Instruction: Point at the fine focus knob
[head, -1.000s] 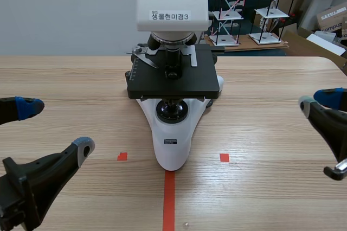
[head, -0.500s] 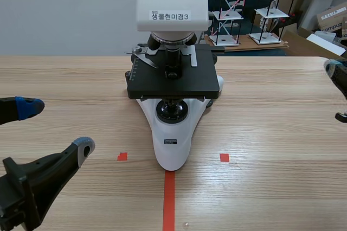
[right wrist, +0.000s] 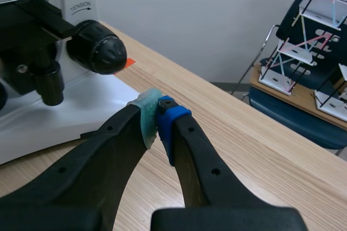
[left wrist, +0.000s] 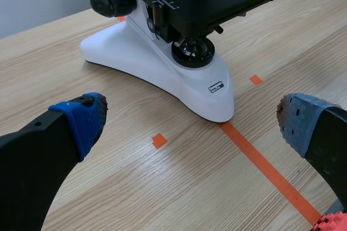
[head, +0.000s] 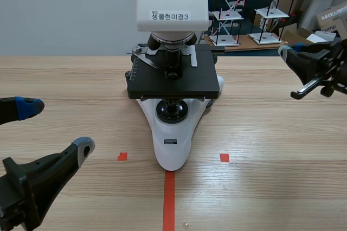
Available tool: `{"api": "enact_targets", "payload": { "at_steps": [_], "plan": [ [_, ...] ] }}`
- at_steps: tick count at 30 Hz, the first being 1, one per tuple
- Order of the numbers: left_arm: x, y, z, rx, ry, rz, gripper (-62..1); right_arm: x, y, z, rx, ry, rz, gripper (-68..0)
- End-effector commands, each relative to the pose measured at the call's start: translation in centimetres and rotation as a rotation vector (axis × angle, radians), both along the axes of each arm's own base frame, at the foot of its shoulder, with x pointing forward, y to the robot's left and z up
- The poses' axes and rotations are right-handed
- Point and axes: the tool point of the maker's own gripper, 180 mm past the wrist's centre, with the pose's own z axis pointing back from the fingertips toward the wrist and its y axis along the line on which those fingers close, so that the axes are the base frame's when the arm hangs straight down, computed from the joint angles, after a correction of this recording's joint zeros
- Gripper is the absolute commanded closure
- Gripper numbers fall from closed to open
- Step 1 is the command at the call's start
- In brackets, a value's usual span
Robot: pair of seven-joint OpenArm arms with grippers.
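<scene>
Now the right gripper (head: 283, 52), jaws pressed together, is moving level from 4 to 2 o'clock of the microscope (head: 172, 139), nearing its focus knob (right wrist: 100, 46); the left gripper (head: 57, 126), jaws spread, is holding still.

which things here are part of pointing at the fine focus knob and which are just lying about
For the job:
white and black microscope
its black round ribbed focus knob
right end effector, shut, close to that knob

Just lying about:
white-shelved rod-frame models behind the table
brown cardboard boxes
left end effector, open, apart from the microscope
</scene>
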Motion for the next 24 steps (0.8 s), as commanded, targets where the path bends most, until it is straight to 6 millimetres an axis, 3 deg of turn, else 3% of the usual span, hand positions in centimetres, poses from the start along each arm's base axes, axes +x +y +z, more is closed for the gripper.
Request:
{"api": "enact_targets", "payload": {
  "at_steps": [1, 18, 24],
  "plan": [
    [0.1, -0.5, 1.2, -0.028, -0.034, -0.008, -62.3, 1.1, -0.3, 1.4, 0.009, -0.039, -0.021, -1.7],
    [0.1, -0.5, 1.2, -0.028, -0.034, -0.008, -62.3, 5.9, 0.9, 0.8, 0.03, -0.032, -0.101, -1.7],
    [0.1, -0.5, 1.2, -0.028, -0.034, -0.008, -62.3, 6.8, 2.1, -0.5, 0.013, 0.013, -0.089, -1.7]
  ]
}}
